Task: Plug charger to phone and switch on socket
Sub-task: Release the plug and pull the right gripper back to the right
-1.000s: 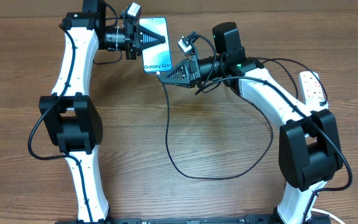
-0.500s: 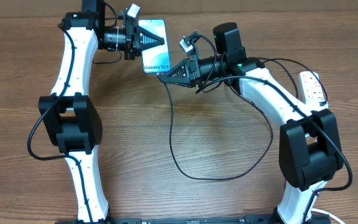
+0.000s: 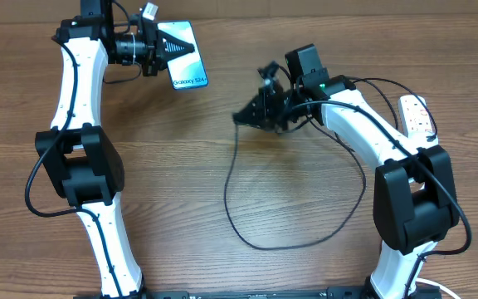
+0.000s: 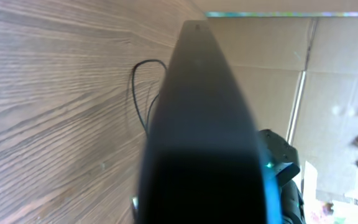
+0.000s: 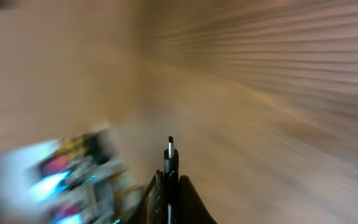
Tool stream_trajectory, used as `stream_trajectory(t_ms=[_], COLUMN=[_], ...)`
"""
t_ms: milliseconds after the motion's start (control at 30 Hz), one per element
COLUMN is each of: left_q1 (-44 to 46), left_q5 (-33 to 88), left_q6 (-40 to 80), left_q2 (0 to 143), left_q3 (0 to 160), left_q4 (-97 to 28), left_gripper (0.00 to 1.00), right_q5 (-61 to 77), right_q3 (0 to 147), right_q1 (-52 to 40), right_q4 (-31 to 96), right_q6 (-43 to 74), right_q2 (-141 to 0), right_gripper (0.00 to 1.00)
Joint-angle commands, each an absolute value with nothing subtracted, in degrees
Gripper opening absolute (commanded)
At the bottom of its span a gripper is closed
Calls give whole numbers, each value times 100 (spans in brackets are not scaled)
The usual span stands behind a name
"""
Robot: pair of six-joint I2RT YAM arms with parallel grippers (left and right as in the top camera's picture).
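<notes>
- Nearest your base, the charger (image 3: 264,243) lies in a wide loop on the table (image 3: 164,191). One side of it climbs to the right gripper and the other runs off toward the right arm.
- Your right gripper (image 3: 241,117) sits mid-table, right of centre, with its jaws clenched on the charger's plug end. The cable drops away directly beneath it.
- In the right wrist view the small plug tip (image 5: 170,151) stands straight out from between the closed fingers. Everything around it is blurred, so you cannot read what it points at.
- The plug tip touches nothing. The phone is well apart from it, farther back and to the left.
- At the right edge of the table, beyond the right arm's elbow, lies the socket (image 3: 418,115). The arm hides only its near end, and neither gripper is near it.
- Farthest from you, at the back left, your left gripper (image 3: 182,48) is closed on the phone (image 3: 191,68), with a finger lying across the upper part of the cyan screen.
- The phone's lower end, with the dark lettering, points toward the table's middle and has no cable in it.
- The phone is lifted off the table.
</notes>
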State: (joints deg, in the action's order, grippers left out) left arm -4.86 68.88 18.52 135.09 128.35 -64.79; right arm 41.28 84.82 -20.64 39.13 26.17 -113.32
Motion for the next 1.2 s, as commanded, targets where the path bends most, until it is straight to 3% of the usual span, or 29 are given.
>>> stream_trajectory(t_ms=[0,200,1167], left_q1=[-438,-438,-395], left_q5=[6685,6554,6536], left_q6=[1929,1929,1763], left_q2=[13415,13415,13415], left_q3=[12954,12954,12954], left_q4=[-6552,-6598,-6617], left_gripper=[4,4,4], right_q5=[1175,-532,-528], right_q3=[8558,8552,8208], right_q1=[-2259,-2493,-2519], right_q4=[4338,5068,5013], right_q6=[2226,2246,2244], right_q2=[-11198,-11198,-11961], right_gripper=[4,4,4])
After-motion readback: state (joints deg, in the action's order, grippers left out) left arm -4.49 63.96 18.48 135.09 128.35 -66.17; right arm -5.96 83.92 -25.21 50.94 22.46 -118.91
